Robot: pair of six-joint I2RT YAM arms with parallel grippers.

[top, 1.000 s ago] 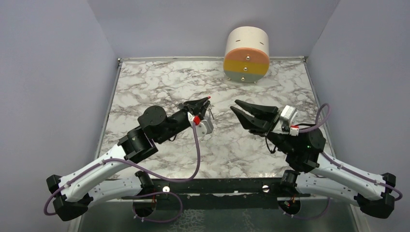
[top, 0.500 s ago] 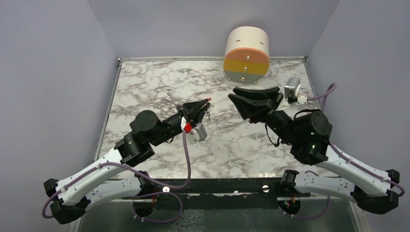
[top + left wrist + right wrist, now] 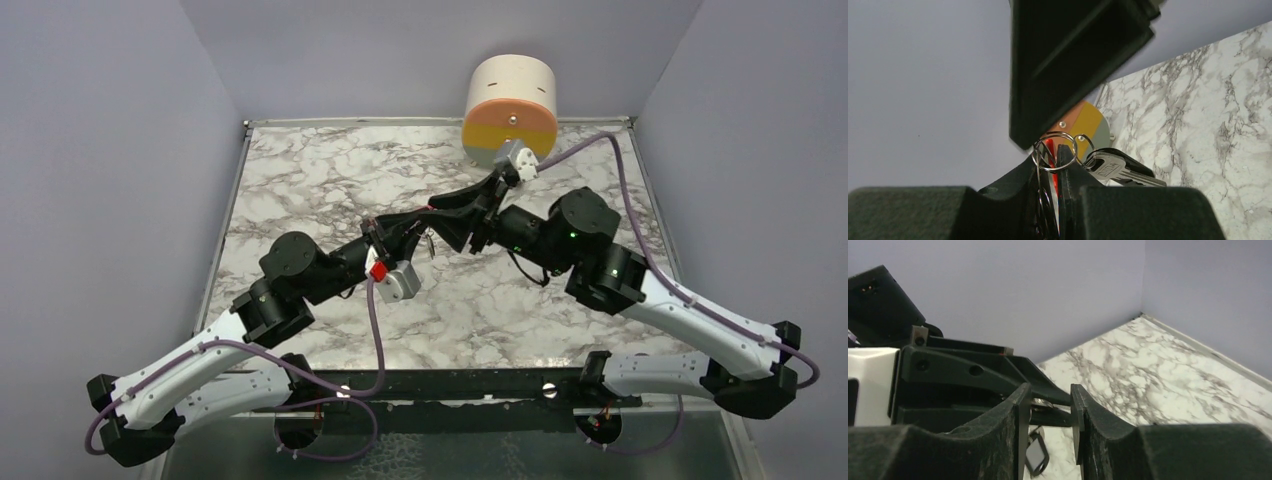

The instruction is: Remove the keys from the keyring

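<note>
Marble-patterned white and grey worktop (image 3: 330,170), seen from above, with two black robot arms extending from 6 o'clock and meeting near its centre. The left end effector (image 3: 418,220) is clamped on the keyring (image 3: 1054,150). Its wrist view shows a red clip (image 3: 1050,148) and thin silver rings pinched between the two fingers. The keys (image 3: 1118,169) stick out toward 3 o'clock, one of them dark-headed, all held off the worktop. The right end effector (image 3: 448,212) points in from 3 o'clock, its jaws parted and straddling the tip of the left one. A bit of silver metal sits in the gap, though whether the pads touch it is unclear. A cream canister (image 3: 510,100) with orange and yellow bands sits at 12 o'clock on the far edge.
</note>
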